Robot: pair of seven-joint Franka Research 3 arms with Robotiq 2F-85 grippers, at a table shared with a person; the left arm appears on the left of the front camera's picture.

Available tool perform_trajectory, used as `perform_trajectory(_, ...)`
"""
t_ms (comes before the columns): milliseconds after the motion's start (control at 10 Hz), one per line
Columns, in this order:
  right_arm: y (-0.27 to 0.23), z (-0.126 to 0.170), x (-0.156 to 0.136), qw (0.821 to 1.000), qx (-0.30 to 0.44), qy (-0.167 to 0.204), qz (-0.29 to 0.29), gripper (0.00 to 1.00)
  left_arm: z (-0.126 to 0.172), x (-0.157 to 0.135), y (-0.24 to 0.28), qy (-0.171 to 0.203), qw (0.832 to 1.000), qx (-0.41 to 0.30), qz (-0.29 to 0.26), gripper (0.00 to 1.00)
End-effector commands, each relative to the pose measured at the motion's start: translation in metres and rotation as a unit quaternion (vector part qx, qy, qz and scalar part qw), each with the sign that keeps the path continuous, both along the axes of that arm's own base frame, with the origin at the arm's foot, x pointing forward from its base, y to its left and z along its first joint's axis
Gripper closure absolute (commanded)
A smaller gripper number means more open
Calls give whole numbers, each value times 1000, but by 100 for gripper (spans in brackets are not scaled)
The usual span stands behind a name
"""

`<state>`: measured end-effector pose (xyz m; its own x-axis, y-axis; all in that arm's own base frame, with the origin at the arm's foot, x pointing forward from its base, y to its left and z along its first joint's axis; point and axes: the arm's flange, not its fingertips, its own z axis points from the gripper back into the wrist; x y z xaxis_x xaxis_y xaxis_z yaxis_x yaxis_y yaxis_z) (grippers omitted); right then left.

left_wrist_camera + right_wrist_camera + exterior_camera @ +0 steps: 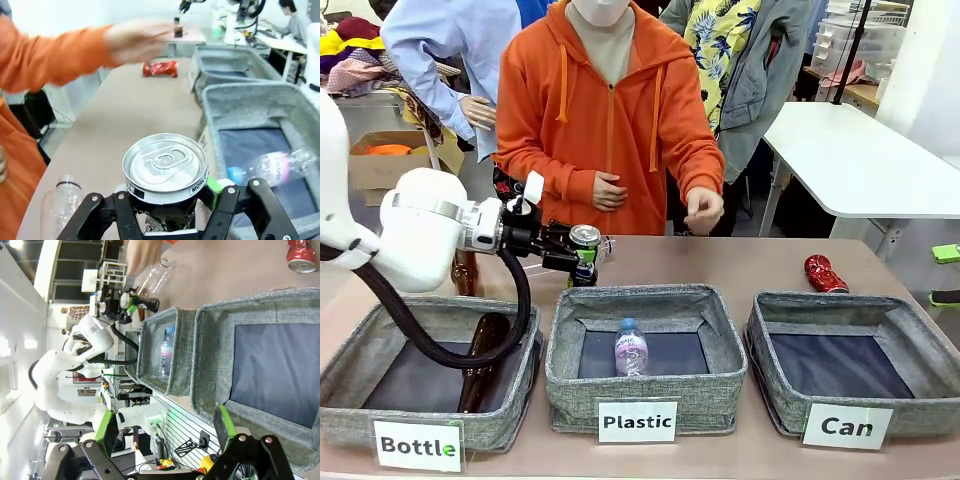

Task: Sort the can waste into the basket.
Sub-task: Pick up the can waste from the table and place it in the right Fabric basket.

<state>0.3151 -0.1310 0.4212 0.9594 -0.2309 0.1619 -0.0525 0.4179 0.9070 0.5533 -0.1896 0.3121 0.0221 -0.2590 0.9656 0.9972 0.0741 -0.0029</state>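
Observation:
My left gripper (582,258) is shut on the dark can (585,250) with a silver lid, holding it upright just behind the middle bin. In the left wrist view the can (165,170) sits between my fingers (170,212). The crushed red can (823,273) lies on the table behind the grey basket labelled "Can" (772,345), and shows far off in the left wrist view (160,68). My right gripper (165,440) stands open at the basket's (215,340) right side with nothing between its green pads, which also peek in at the front view's right edge (947,275).
The "Plastic" bin (570,340) holds a clear bottle (631,348). The "Bottle" bin (350,360) holds a brown bottle (480,362), and another brown bottle (465,272) stands behind it. A clear bottle (60,205) lies near my left gripper. A person in orange holds a hand (703,210) over the table's far edge.

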Motion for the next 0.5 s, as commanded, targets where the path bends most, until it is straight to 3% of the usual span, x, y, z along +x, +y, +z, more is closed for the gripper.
perform_trajectory(0, -1, 0, 1, 1000, 5, -16, 2, 0, 43, -34, 20, 36, 997, -17, -59, 100)
perform_trajectory(200, -1, 0, 1, 1000, 5, -16, 2, 0, 109, -85, 53, 47, 990, 8, -131, 100)
perform_trajectory(300, -1, 0, 1, 1000, 5, -16, 2, 0, 142, -122, 73, 16, 992, 32, -125, 100)
perform_trajectory(400, -1, 0, 1, 1000, 5, -16, 2, 0, 159, -156, 83, 20, 985, 41, -165, 100)
